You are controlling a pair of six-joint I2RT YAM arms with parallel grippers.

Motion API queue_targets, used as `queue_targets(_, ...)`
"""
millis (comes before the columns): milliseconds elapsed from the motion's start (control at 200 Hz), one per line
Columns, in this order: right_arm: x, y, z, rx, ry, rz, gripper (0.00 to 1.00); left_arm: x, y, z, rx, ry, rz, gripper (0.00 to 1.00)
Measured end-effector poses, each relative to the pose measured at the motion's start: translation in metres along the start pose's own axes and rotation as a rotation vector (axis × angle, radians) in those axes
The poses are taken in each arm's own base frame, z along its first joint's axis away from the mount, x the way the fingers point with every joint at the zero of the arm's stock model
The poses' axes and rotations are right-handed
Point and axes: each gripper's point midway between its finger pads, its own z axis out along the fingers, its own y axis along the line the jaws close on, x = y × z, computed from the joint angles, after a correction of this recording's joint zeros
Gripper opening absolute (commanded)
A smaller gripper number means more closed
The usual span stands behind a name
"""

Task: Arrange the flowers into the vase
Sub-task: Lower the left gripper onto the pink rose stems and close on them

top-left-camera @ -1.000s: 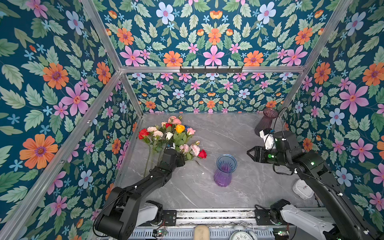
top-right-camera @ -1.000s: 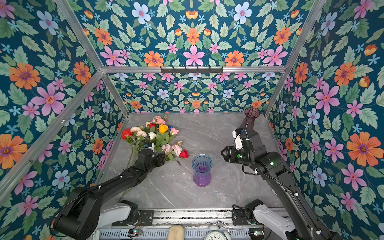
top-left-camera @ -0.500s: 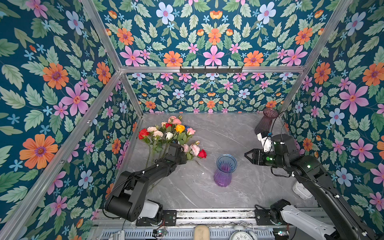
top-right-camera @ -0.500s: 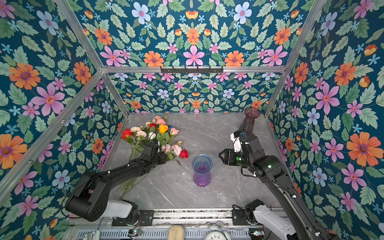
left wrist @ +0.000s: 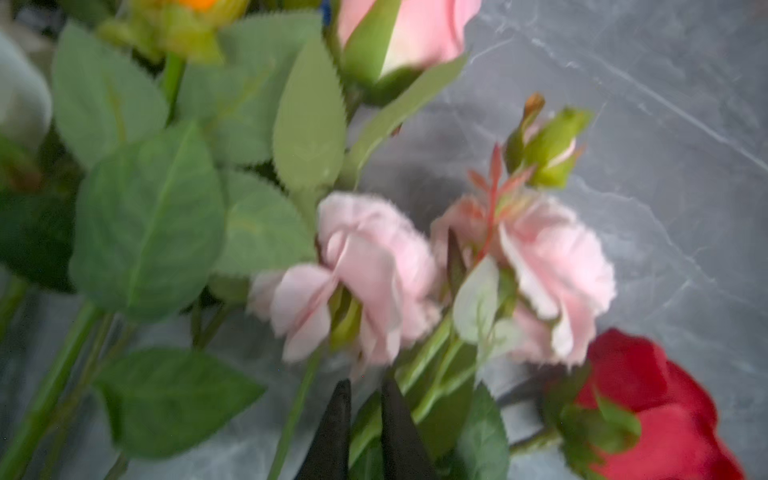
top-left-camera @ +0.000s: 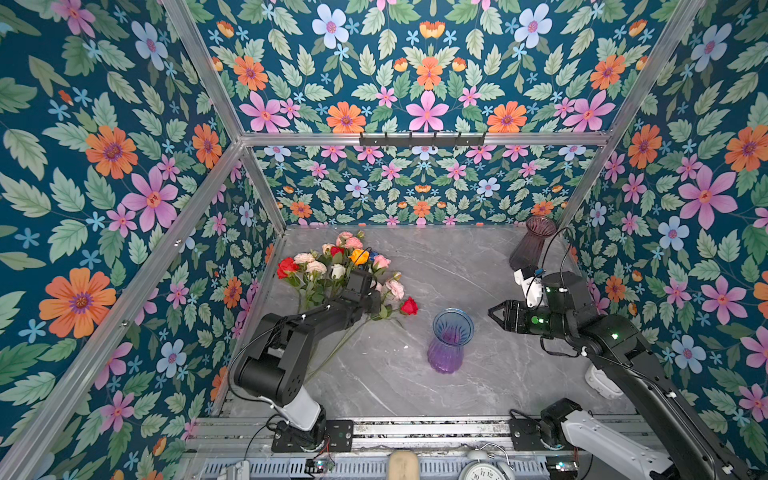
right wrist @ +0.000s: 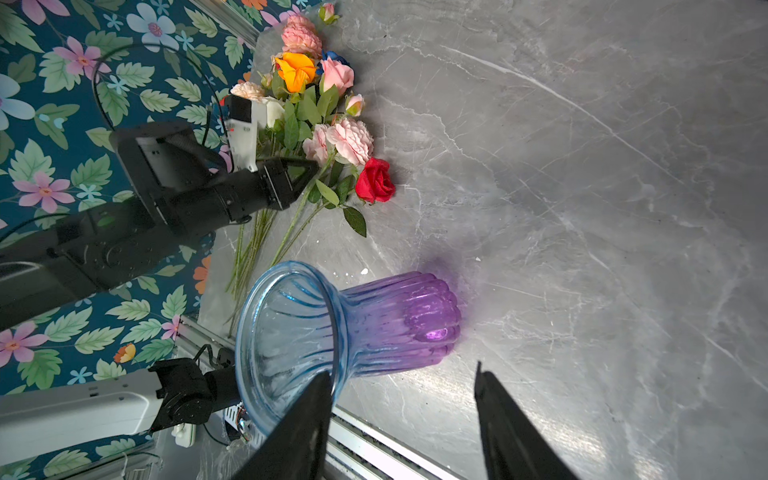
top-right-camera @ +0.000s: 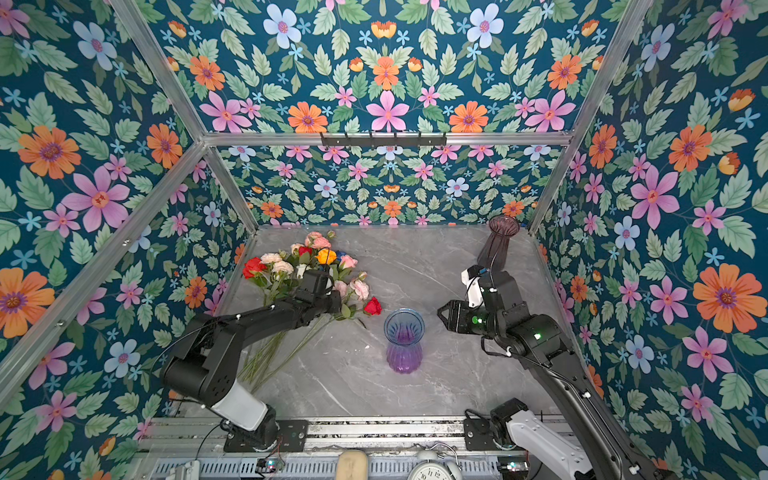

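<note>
Right of centre in both top views, the right gripper (right wrist: 403,370) hangs spread beside the blue-purple vase (top-left-camera: 451,338), apart from it. A dark vase (top-left-camera: 534,243) stands upper right. The left arm (top-left-camera: 316,322) covers some stems. Flowers (top-left-camera: 332,270) in red, pink, peach and orange lie heaped left of centre on the table (top-left-camera: 457,270). The left gripper (left wrist: 365,399), nearly pressed together, pinches a green stem.

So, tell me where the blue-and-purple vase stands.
In both top views the blue-and-purple vase stands upright on the table, between the nearer red rose on its left and the right end effector.
</note>
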Motion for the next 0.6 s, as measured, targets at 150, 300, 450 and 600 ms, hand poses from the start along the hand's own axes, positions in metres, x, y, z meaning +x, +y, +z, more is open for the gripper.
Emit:
queue_targets(150,0.001,0.000,0.000,-0.004,-0.007,0.000,0.57,-0.024,-0.018,0.027,0.051,-0.004,-0.006,0.21)
queue_targets(300,0.001,0.001,-0.004,-0.009,-0.016,-0.003,0.57,-0.050,-0.029,0.024,0.073,-0.021,-0.016,0.34)
queue_targets(450,0.006,-0.003,-0.002,-0.002,-0.011,-0.005,0.57,-0.050,-0.023,-0.028,0.044,-0.056,0.008,0.46)
queue_targets(600,0.013,-0.011,0.005,0.011,0.005,-0.007,0.57,0.003,-0.004,-0.065,0.002,-0.002,0.008,0.44)
